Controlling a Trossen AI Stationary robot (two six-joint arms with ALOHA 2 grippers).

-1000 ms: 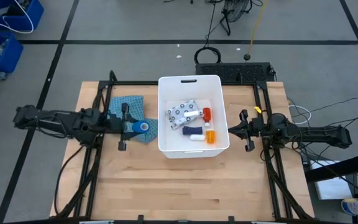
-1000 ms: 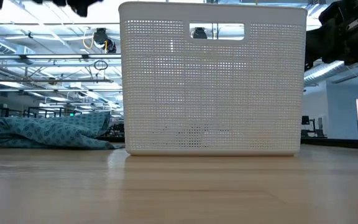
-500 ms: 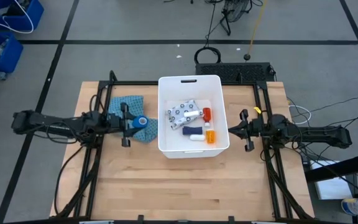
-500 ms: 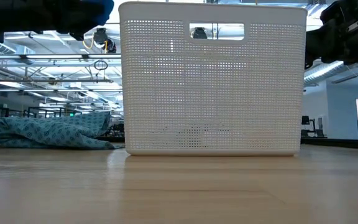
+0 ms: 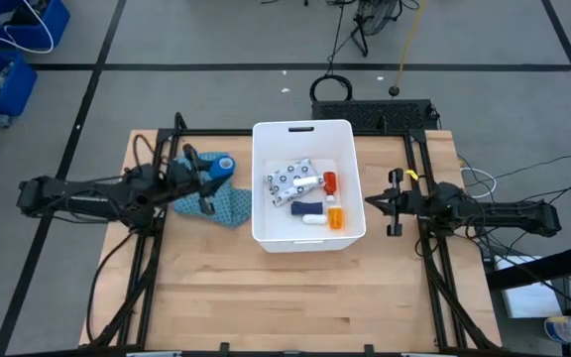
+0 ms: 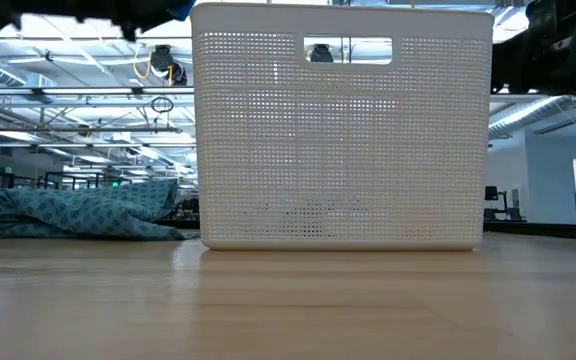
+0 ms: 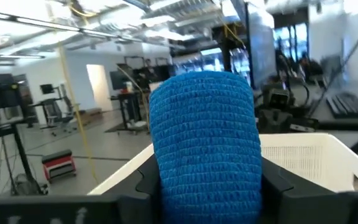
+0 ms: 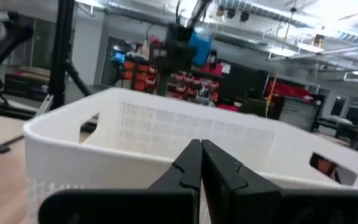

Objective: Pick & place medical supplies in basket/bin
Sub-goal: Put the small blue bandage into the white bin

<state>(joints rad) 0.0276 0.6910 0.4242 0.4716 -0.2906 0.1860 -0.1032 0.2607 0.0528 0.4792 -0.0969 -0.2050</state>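
Change: left gripper (image 5: 209, 171) has carried the blue wrap roll (image 7: 205, 144) from over the teal cloth (image 5: 228, 203) toward the bin's (image 5: 307, 128) far-left rim | Fingers: pinching the roll's sides | Handling: likely light, soft, grippy | Right gripper (image 8: 201, 163): right of bin, fingers pressed together

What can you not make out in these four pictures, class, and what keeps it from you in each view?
- Low view: the supplies inside the white basket; its perforated wall screens them.
- Low view: both grippers, cut off by the top edge.
- Left wrist view: the basket's contents, blocked by the blue bandage roll.
- Right wrist view: the contents, hidden behind the rim and the right gripper.
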